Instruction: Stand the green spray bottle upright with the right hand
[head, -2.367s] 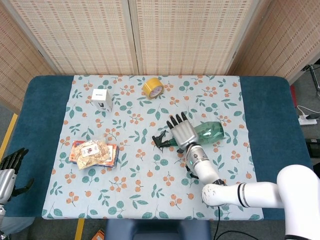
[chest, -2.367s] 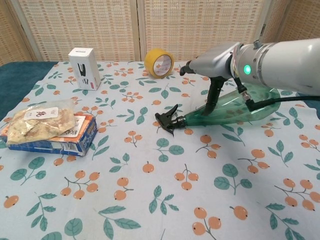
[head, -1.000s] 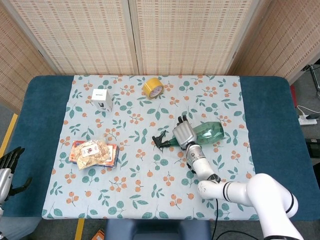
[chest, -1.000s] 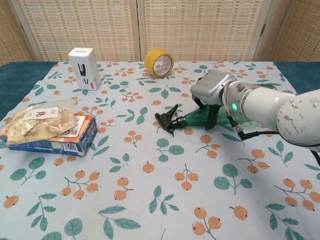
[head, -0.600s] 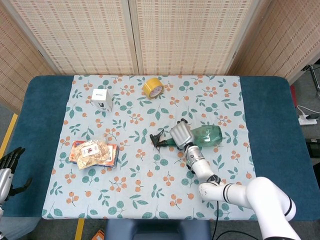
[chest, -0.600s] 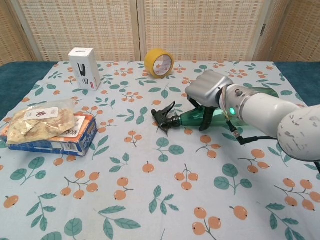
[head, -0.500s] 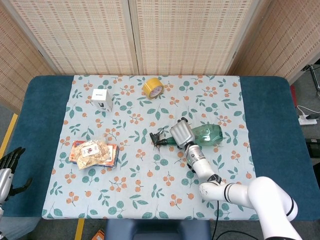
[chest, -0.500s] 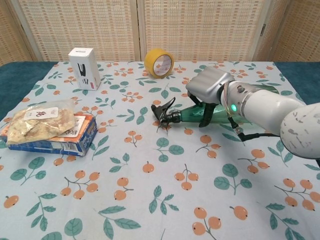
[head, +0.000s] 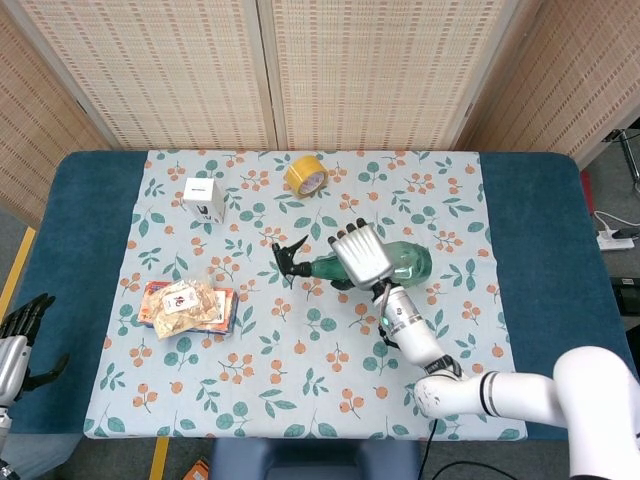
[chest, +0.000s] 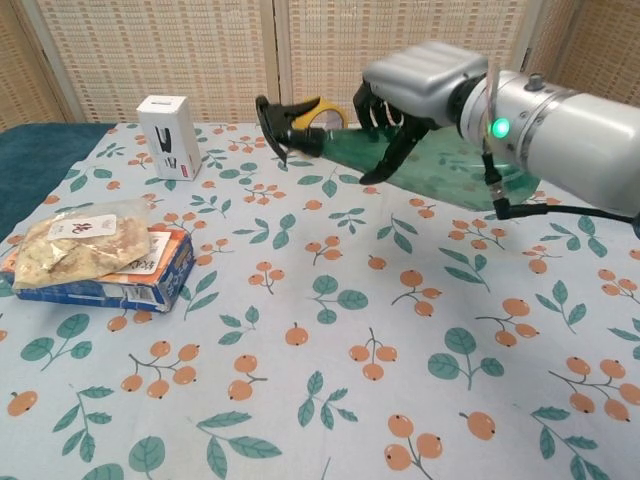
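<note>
My right hand (head: 361, 255) (chest: 415, 84) grips the green spray bottle (head: 400, 264) (chest: 452, 165) around its neck and holds it off the table, lying nearly level. Its black trigger head (head: 289, 253) (chest: 283, 123) points to the left. The wide green base sits to the right behind my wrist. My left hand (head: 20, 336) hangs off the table's left edge at the lower left of the head view, holding nothing, fingers apart.
A yellow tape roll (head: 305, 174) (chest: 322, 108) lies at the back, partly hidden by the bottle in the chest view. A white box (head: 203, 197) (chest: 168, 123) stands at the back left. A snack bag on a flat packet (head: 186, 306) (chest: 95, 252) lies at the left.
My right hand closed around the bottle's neck and lifted it off the cloth. The trigger head swung up and to the left. The left hand has not moved.
</note>
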